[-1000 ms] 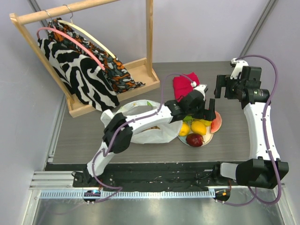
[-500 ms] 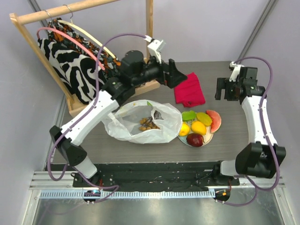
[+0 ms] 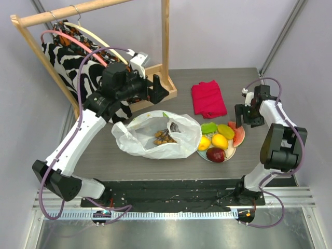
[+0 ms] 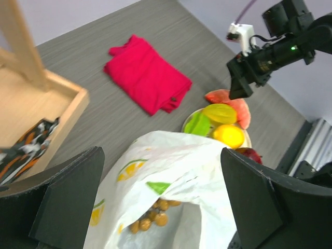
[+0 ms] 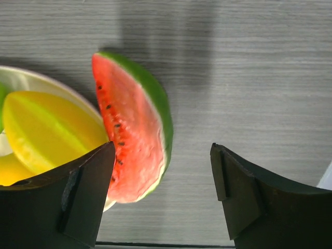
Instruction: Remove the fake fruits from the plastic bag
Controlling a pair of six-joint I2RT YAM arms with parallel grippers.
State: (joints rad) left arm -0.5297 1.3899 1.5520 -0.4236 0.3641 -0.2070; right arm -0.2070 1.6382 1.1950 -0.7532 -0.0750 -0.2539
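A white printed bag [image 3: 155,137] lies crumpled and open in the middle of the grey surface [image 3: 93,155]. A brownish grape cluster [image 3: 163,137] sits inside it. Just to the bag's right, a plate [image 5: 46,82] holds the other fruits: a dark red apple [image 3: 215,154], yellow pieces [image 3: 220,141], a green piece [image 3: 209,127] and a watermelon slice [image 5: 135,129] leaning over the rim. The left end effector [image 3: 160,89] hangs in the air beyond the bag, beside the wooden rack [image 3: 165,46], with its fingers spread wide and holding nothing. The right end effector [image 5: 162,150] hovers at the plate's right edge, above the watermelon slice, also spread and empty. A folded red cloth [image 3: 208,98] lies farther back.
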